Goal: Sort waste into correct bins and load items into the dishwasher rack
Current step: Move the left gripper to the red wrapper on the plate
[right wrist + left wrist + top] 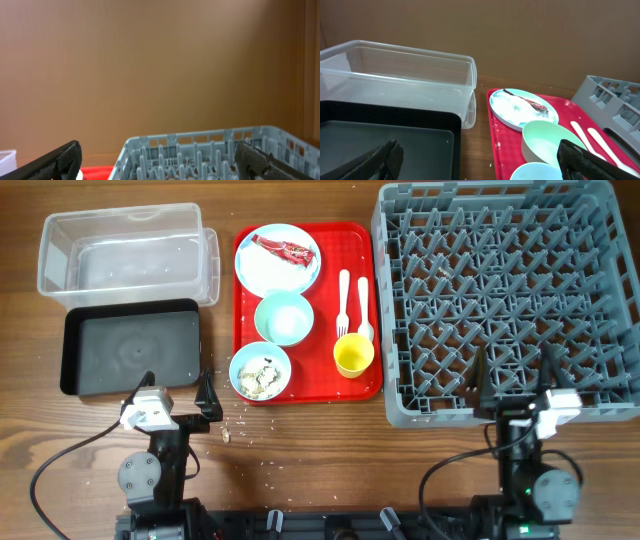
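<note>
On the red serving tray, a pale blue plate (277,258) holds the red wrapper (285,250). Below it are an empty mint bowl (284,318), a bowl with beige food scraps (260,370), the yellow cup (353,355), the white fork (343,295) and the spoon (364,305). The clear tub (125,250) and black tray (130,348) lie to the left, the grey rack (510,290) to the right. My left gripper (178,390) is open and empty by the black tray's near edge. My right gripper (512,370) is open and empty over the rack's near edge. I cannot make out the napkin.
The flat red serving tray (308,310) sits between the bins and the rack. Crumbs (228,435) lie on the wooden table near the left arm. In the left wrist view the tub (395,80), plate (520,107) and mint bowl (550,142) show ahead.
</note>
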You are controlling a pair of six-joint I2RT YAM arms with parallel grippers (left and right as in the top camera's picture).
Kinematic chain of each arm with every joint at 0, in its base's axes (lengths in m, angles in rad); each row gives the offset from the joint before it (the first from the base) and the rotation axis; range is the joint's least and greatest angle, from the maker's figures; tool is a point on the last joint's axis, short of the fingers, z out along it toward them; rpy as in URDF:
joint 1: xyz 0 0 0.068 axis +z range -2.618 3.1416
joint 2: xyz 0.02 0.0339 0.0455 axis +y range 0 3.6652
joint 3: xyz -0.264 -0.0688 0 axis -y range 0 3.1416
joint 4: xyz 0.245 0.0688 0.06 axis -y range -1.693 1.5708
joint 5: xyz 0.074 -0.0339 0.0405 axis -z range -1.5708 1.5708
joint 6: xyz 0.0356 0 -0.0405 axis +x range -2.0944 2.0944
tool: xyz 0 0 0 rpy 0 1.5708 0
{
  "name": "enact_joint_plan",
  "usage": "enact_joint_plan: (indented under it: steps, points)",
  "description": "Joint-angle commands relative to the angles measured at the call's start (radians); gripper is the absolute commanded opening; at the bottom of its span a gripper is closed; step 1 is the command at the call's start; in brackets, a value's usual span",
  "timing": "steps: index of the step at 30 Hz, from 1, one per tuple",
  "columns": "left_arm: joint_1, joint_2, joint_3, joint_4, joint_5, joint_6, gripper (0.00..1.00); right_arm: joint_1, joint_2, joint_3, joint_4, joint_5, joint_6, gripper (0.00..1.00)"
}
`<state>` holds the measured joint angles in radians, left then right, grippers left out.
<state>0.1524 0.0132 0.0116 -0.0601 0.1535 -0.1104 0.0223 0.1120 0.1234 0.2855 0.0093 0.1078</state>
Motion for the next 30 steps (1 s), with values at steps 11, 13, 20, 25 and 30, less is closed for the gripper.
enact_joint_plan:
  steps: [11, 13, 20, 25, 30]
  points:
    - [-0.005, -0.006, -0.006, -0.004, -0.013, -0.002, 1.00, -0.004, 1.043, 0.848, 0.280, -0.305, -0.261, 1.00]
    - [-0.005, -0.006, -0.006, -0.004, -0.013, -0.002, 1.00, -0.004, 1.211, 0.991, 0.279, -0.403, -0.211, 1.00]
    - [-0.005, -0.006, -0.006, 0.055, -0.005, -0.008, 1.00, -0.004, 1.502, 1.330, 0.256, -0.595, -0.151, 1.00]
    - [-0.004, -0.006, -0.006, 0.189, -0.004, -0.065, 1.00, -0.004, 1.514, 1.413, 0.058, -0.594, -0.239, 1.00]
    - [-0.004, 0.096, 0.018, 0.402, -0.072, -0.171, 1.00, -0.016, 1.514, 1.418, 0.039, -0.595, -0.206, 1.00]
